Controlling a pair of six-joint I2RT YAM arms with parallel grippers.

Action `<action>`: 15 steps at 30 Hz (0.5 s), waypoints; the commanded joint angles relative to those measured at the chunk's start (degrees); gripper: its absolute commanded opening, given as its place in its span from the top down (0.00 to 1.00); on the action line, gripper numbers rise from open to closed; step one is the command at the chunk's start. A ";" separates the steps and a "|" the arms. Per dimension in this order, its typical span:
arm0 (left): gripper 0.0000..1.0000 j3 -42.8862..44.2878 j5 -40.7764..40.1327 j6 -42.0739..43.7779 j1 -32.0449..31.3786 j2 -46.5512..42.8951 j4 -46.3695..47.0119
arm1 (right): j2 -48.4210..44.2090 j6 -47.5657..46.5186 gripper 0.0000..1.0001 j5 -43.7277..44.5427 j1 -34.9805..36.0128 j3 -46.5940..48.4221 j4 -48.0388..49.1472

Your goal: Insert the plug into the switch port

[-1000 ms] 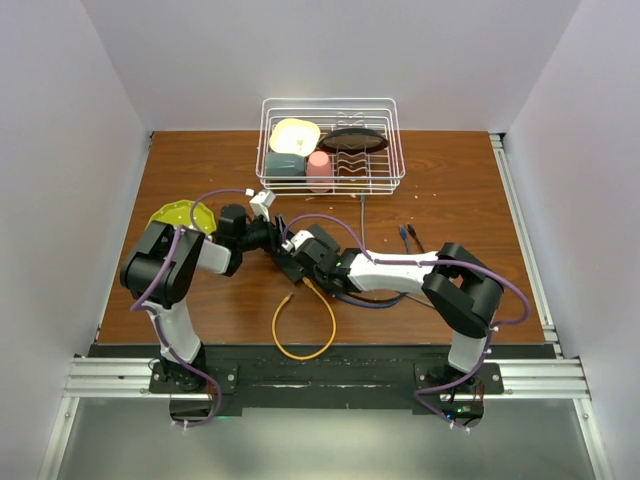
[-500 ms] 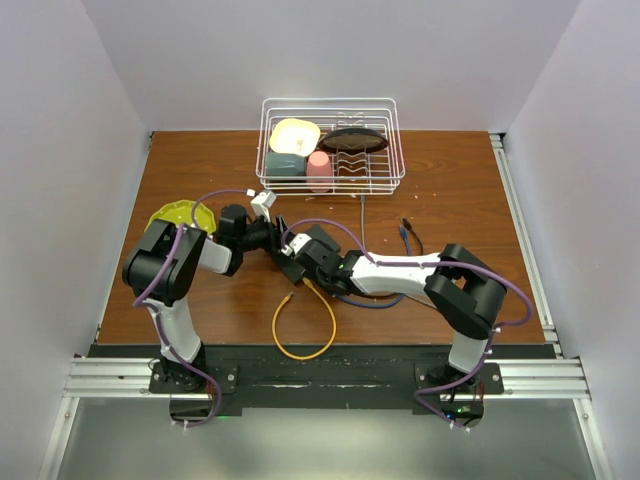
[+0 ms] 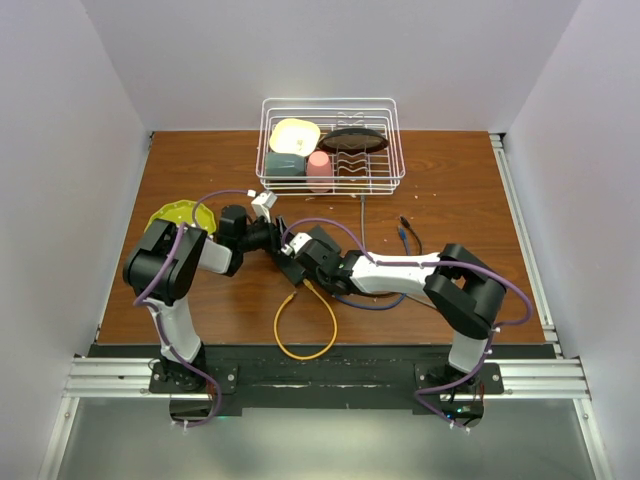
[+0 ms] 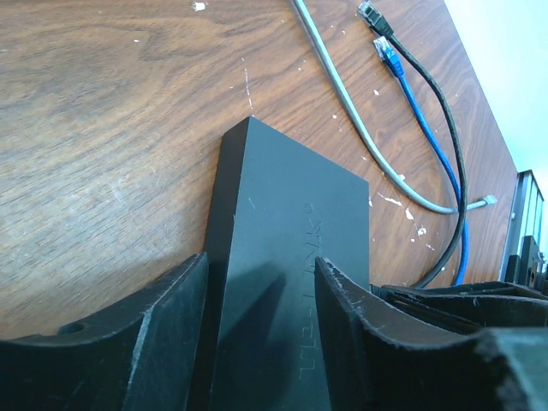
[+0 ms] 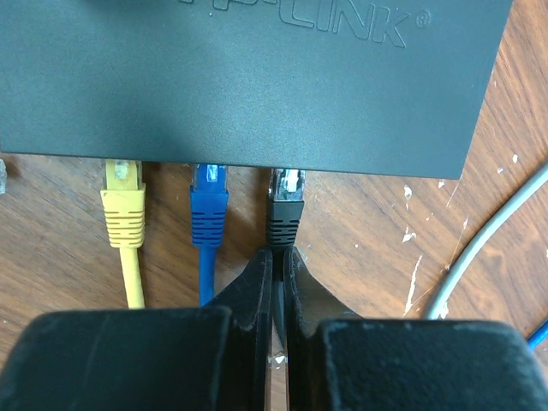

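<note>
The dark grey switch box (image 5: 248,77) lies on the wooden table and shows small in the top view (image 3: 291,262). In its near edge sit a yellow plug (image 5: 122,205), a blue plug (image 5: 210,205) and a black plug (image 5: 286,210). The black plug's tip is in a socket, a little less deep than the other two. My right gripper (image 5: 278,265) is shut on the black cable just behind that plug. My left gripper (image 4: 261,265) is closing on the box (image 4: 291,248) at the far end.
A yellow cable loop (image 3: 305,325) lies near the front edge. A grey cable (image 4: 360,128) and loose blue (image 4: 387,53) and black (image 4: 368,10) plug ends lie right of the box. A wire dish rack (image 3: 380,180) stands at the back. A yellow-green plate (image 3: 175,215) lies at the left.
My right gripper has edged slightly toward the box with the black plug. The loose cable ends on the right have shifted a little. The left gripper has stayed put.
</note>
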 commanded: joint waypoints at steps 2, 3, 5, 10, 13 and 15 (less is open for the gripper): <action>0.47 0.34 5.59 -0.60 -1.06 0.54 -0.25 | 0.85 3.28 1.00 1.47 0.25 3.36 4.23; 0.47 0.34 5.68 -0.51 -1.15 0.45 -0.51 | 0.93 3.72 1.00 1.47 0.25 3.46 4.14; 0.47 0.25 5.59 -0.25 -1.06 0.36 -0.69 | 1.02 4.78 1.00 1.29 0.25 3.54 4.32; 0.48 0.25 5.85 -0.25 -1.06 0.45 -0.78 | 0.41 7.15 1.00 -0.02 0.25 3.11 5.54; 0.48 0.25 5.59 0.10 -1.06 0.10 -1.22 | -0.03 8.12 1.00 -0.82 0.25 3.19 6.33; 0.48 0.17 5.59 0.02 -1.06 0.18 -1.13 | -0.30 8.47 1.00 -1.34 0.34 3.11 6.60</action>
